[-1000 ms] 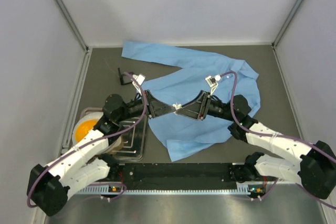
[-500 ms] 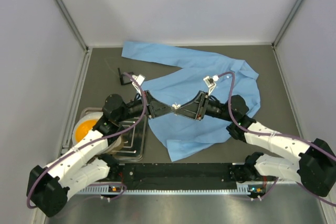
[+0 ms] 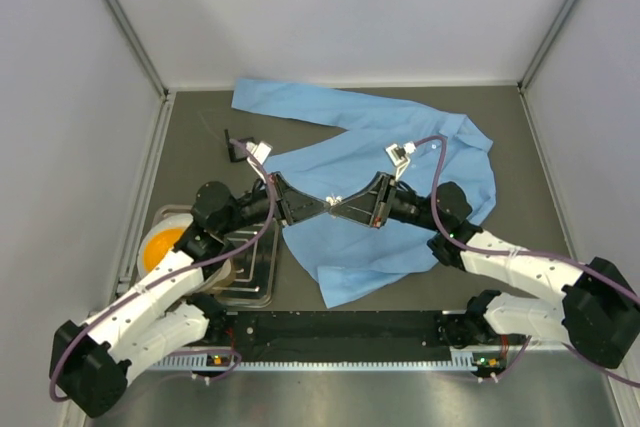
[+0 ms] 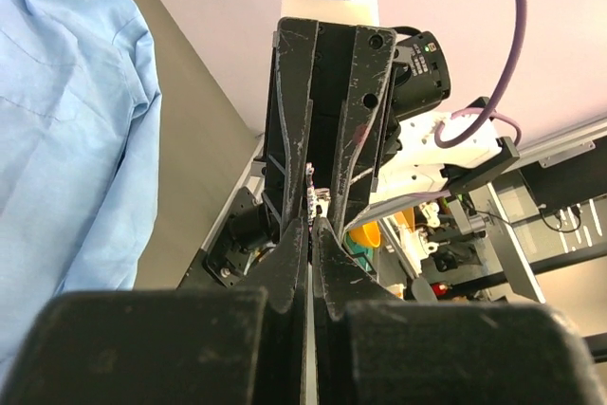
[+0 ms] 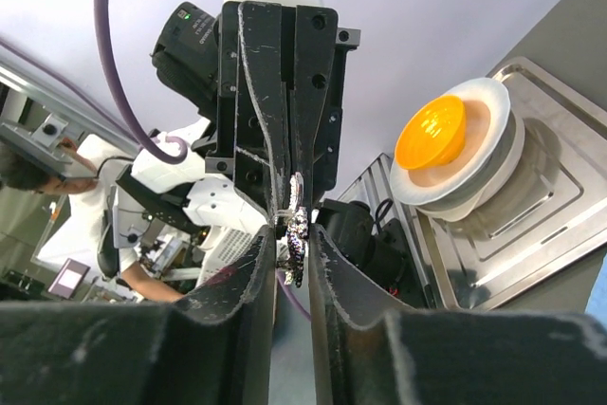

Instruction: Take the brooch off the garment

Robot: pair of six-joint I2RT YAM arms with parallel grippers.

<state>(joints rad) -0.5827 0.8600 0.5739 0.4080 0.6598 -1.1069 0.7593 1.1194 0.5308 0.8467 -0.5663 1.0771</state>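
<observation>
The light blue shirt [image 3: 400,157] lies spread on the table, and its edge shows in the left wrist view [image 4: 66,139]. My left gripper [image 3: 325,202] and right gripper [image 3: 343,203] meet tip to tip above the shirt's front. The tiny glinting brooch [image 3: 334,200] sits between the tips. In the right wrist view the brooch [image 5: 293,232] is between my right gripper's [image 5: 292,244] fingers, and the left gripper's shut tips pinch its upper end. In the left wrist view the brooch [image 4: 312,198] shows just past my left gripper's [image 4: 312,230] shut fingers. No fabric hangs on it.
A metal tray [image 3: 250,282] at the left holds a white plate with an orange bowl [image 3: 160,245]; the bowl [image 5: 432,132] and tray [image 5: 531,225] also show in the right wrist view. A small black holder [image 3: 236,150] stands behind the left arm. Grey walls enclose the table.
Both grippers stay tip to tip on the brooch. The pair has shifted slightly left and the right arm has reached a little further in.
</observation>
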